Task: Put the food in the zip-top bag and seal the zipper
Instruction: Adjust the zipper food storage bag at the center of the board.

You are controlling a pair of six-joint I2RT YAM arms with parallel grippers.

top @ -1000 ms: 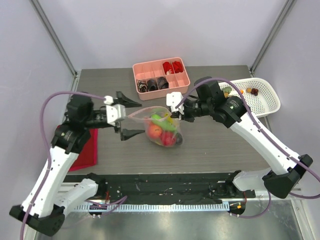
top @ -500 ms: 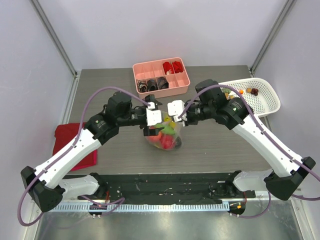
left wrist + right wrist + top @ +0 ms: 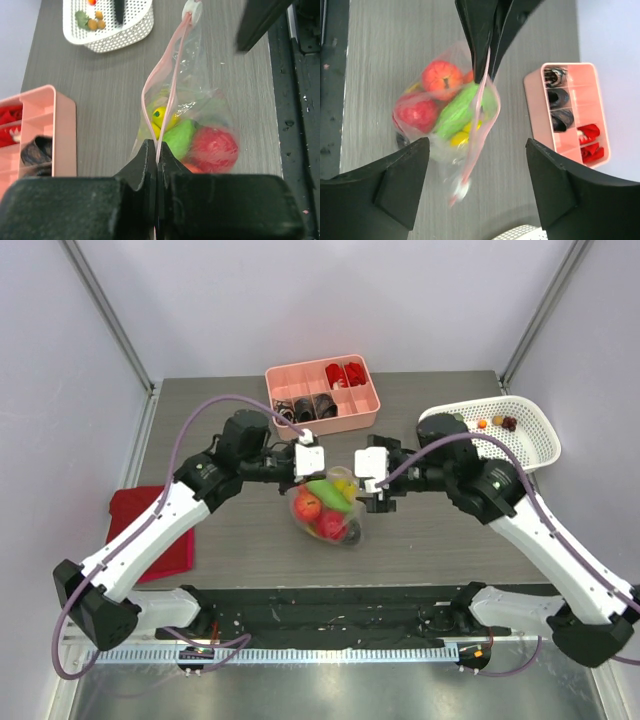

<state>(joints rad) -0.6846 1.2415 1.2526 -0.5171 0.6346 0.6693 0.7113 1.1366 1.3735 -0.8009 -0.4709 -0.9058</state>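
Left gripper [image 3: 158, 150] pinches the seemingly unsealed zipper [image 3: 475, 125]; right gripper [image 3: 476, 155] spread wide, empty

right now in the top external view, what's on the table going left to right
red cloth → zip-top bag → white mesh basket; the pink tray is left out, since it sits behind the bag at the same place across.

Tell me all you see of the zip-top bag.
The zip-top bag is clear, crinkly plastic holding red, green, yellow and orange food. Its pink zipper gapes midway, with a white slider at the far end. The left gripper pinches the near end; the right gripper is open, off it. Its belly seems to rest on the table.
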